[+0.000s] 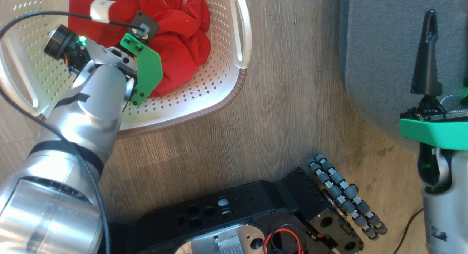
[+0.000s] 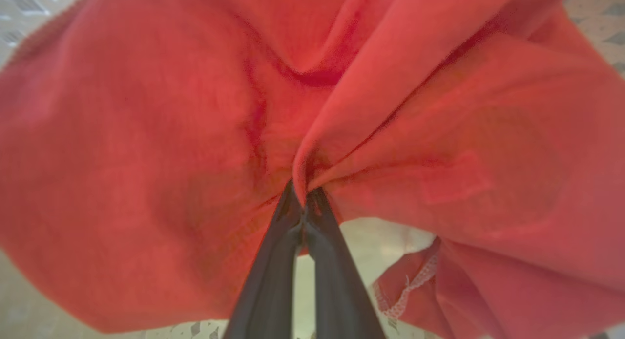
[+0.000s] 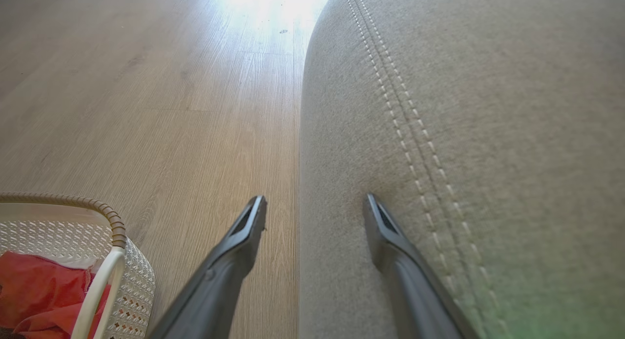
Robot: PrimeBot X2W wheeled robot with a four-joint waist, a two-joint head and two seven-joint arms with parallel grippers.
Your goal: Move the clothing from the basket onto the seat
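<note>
Left gripper (image 2: 303, 198): the two dark fingers are drawn together at the tips, with a fold of the clothing (image 2: 146, 158) pinched between them. In the left wrist view the red fabric bunches into creases that meet at the fingertips and spreads out from them to the left, above and to the right. A loose hem with pale stitching lies just right of the fingers, below the main mass. In the head view the left arm reaches into the basket (image 1: 226, 96), and the clothing lies heaped inside it directly ahead of the wrist. A green bracket on the wrist hides the fingers there. The basket stands on the wooden floor (image 1: 285, 100). The fabric is not clear of the basket bottom.

Right gripper (image 3: 315, 207): the fingers are spread wide, with nothing between them. In the right wrist view its left finger lies over the floor and its right finger over the rounded edge of the seat (image 3: 488, 134). The grey cushion extends ahead and to the right of the gripper, and its double stitching line runs forward past the right finger. Whether a finger touches the seat cannot be told. The basket, with red fabric inside, sits well to the left of this gripper and behind its fingertips.
</note>
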